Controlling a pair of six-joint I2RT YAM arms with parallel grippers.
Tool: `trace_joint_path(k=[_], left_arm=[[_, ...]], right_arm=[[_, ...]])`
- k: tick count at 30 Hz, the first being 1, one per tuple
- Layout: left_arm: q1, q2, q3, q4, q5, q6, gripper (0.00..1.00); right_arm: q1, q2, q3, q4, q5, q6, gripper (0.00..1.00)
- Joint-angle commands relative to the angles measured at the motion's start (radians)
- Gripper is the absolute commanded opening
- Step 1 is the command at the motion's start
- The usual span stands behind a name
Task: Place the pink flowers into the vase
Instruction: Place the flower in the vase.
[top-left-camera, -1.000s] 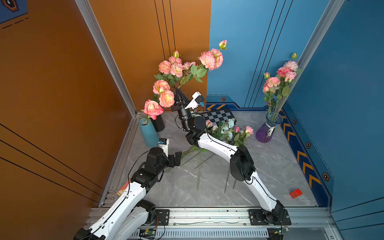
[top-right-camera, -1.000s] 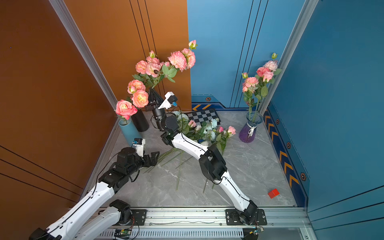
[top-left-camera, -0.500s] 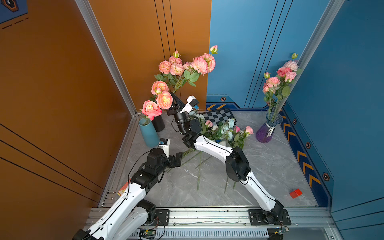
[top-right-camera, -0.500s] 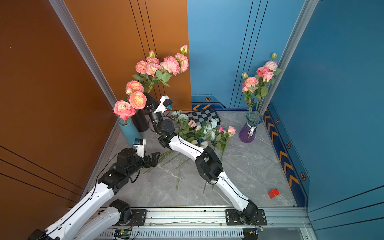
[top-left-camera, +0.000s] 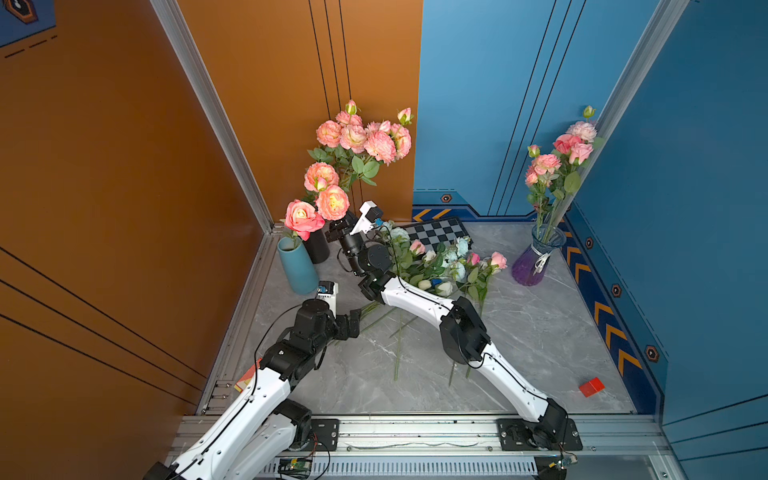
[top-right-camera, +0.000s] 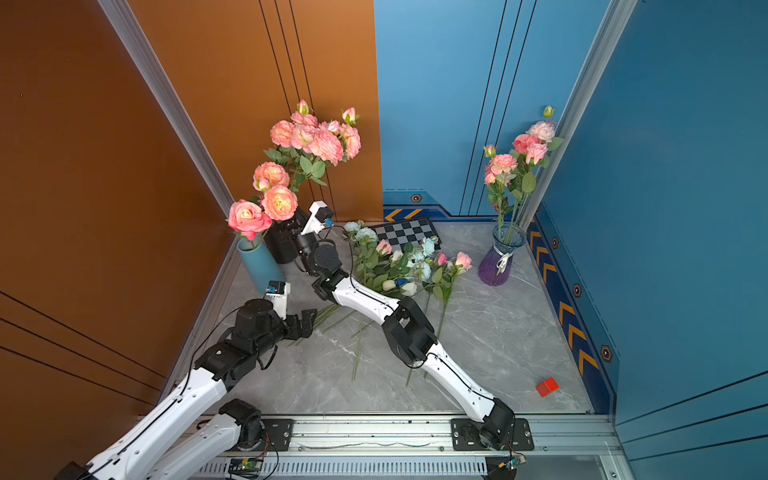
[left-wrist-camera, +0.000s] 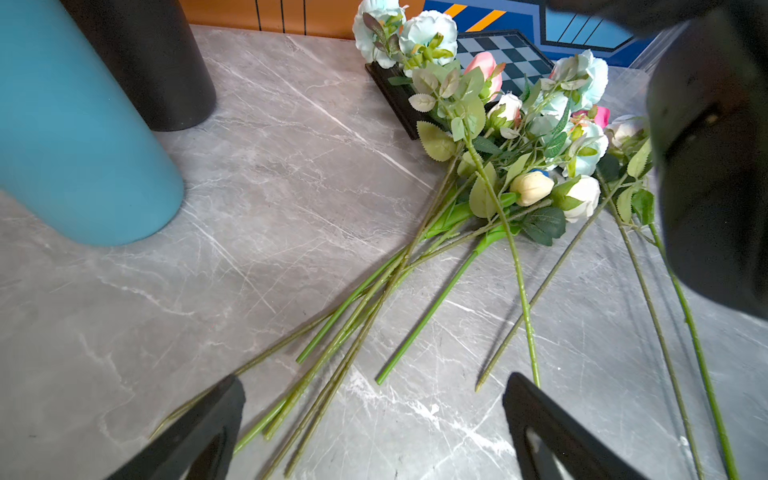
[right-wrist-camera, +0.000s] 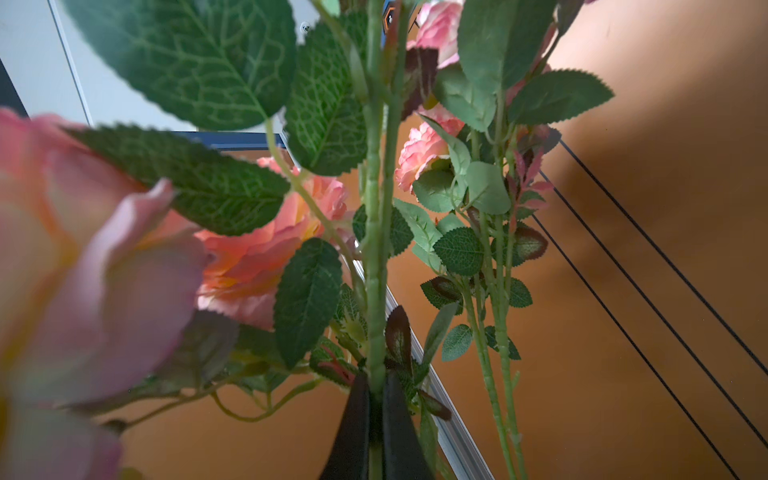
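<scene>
Rail (top-left-camera: 415, 432) along the front edge, both arm bases bolted to it

Red block (top-left-camera: 591, 386): alone on the grey marble counter (top-left-camera: 540, 332), near the right wall, well apart from everything else

Left gripper (left-wrist-camera: 372, 384): low over the counter, jaws spread wide and empty, straddling the cut ends of loose green stems (left-wrist-camera: 353, 332)

Heap of mixed blooms (top-left-camera: 436, 262): lying flat mid-counter, with pale blue, white and a few pink heads tangled together and stems fanned toward the left gripper; the right arm (top-left-camera: 415, 295) crosses over it

Teal vase (top-left-camera: 297, 266): upright at the left edge, one pink rose (top-left-camera: 302, 216) in it

Black vase (top-left-camera: 318, 249): just behind the teal vase, two peach-pink roses (top-left-camera: 332, 202) above its mouth

Right gripper (right-wrist-camera: 376, 399): beside the black vase's mouth, jaws pinched tight on a green stem of the pink flowers (top-left-camera: 370, 135); the spray stands upright, its blooms high against the orange wall; whether the stem's foot is inside the black vase cannot be told

Checkerboard (top-left-camera: 436, 232): flat at the back, partly under the heap

Purple glass vase (top-left-camera: 536, 262): far right corner, upright, holding a further pink spray (top-left-camera: 557, 158)
</scene>
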Motion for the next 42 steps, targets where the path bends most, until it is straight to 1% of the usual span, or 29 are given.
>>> trace_joint_path(k=[1, 9, 15, 34, 42], left_arm=[[-0.011, -0.018, -0.001, -0.035, -0.05, 0.009, 0.98], [-0.016, -0.016, 0.0, -0.038, -0.066, 0.012, 0.99], [-0.016, -0.016, 0.0, -0.039, -0.075, 0.013, 0.99], [-0.017, -0.005, 0.002, -0.036, -0.092, 0.02, 0.99], [-0.017, -0.002, 0.002, -0.032, -0.089, 0.019, 0.98]], right_arm=[[0.011, 0.041, 0.061, -0.028, -0.025, -0.016, 0.0], [0.019, 0.081, 0.089, -0.07, -0.044, 0.014, 0.0], [0.028, 0.129, 0.154, -0.125, -0.066, 0.04, 0.0], [0.035, 0.19, 0.161, -0.187, -0.071, 0.084, 0.0], [0.037, 0.173, 0.161, -0.191, -0.094, 0.077, 0.0]])
